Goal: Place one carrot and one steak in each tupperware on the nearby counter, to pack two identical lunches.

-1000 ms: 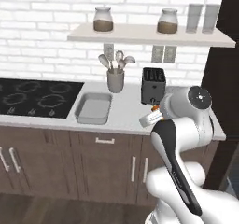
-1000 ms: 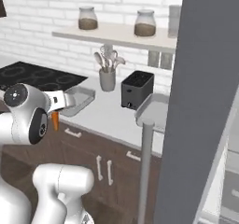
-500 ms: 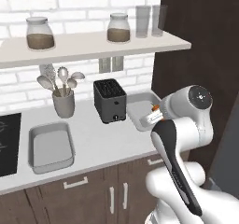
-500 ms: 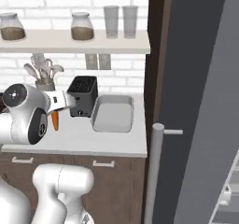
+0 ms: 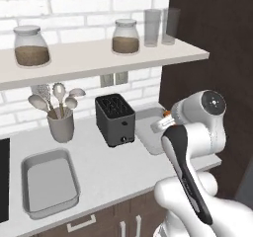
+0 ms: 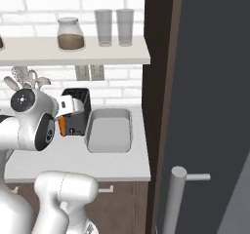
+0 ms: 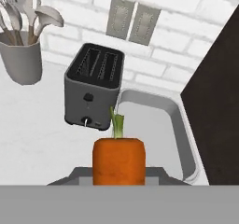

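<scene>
tool point(image 6: 62, 123) clamped tight on the carrot point(image 7: 118, 160), leafy end pointing forward, up in the air above the worktop point(image 5: 118, 167), toaster point(image 7: 93, 85) and the right-hand tupperware point(image 7: 179, 120) just ahead.

Toaster point(image 7: 93, 90) crowds right tupperware point(image 7: 179, 125); dark tall cabinet point(image 6: 161, 57) walls its far side.

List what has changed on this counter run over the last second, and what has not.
The base drove to the right along the counter: the stovetop has slid almost out of view and the tupperware right of the toaster has come in front. That is camera motion, not moving objects. The gripper stays shut on the carrot, carried at the same height. Both trays, toaster and utensil holder kept their places.
</scene>
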